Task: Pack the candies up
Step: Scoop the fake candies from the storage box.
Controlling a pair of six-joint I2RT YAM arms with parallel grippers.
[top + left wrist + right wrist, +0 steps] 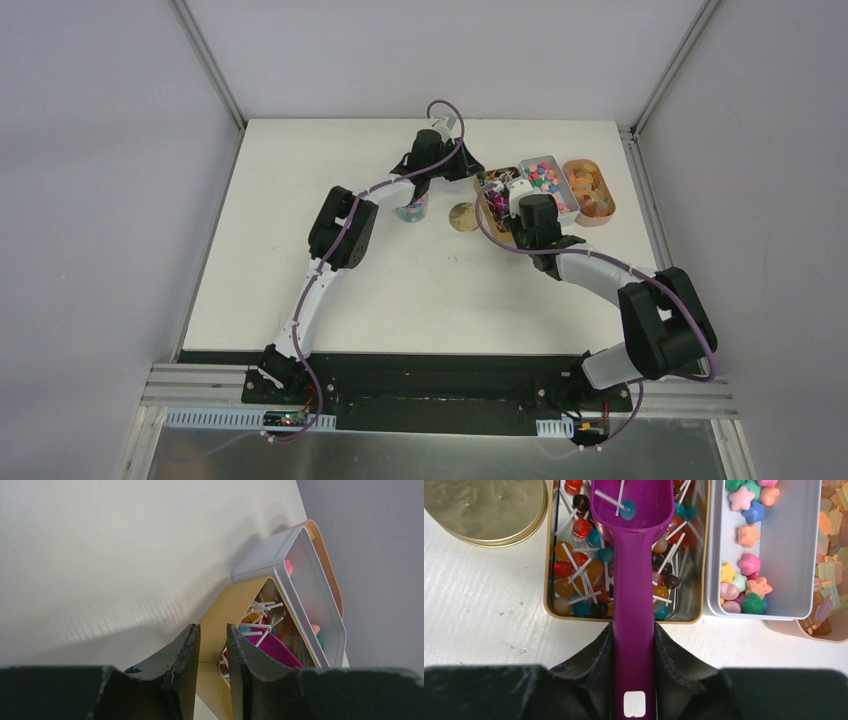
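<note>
The lollipops are lying heaped in the gold tin, and one is sitting in the bowl of the purple scoop. The right gripper is clamping the scoop's handle, likely to dig from the near side. Star-shaped candies are filling the grey tin just right. The left gripper is hovering at the gold tin's far-left wall, perhaps steadying it. Its jaws are narrowly apart, and I cannot tell if they are pinching the wall.

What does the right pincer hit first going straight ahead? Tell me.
Likely the gold lollipop tin's near rim, just ahead of the right pincer; its purple scoop reaches over the lollipops.
</note>
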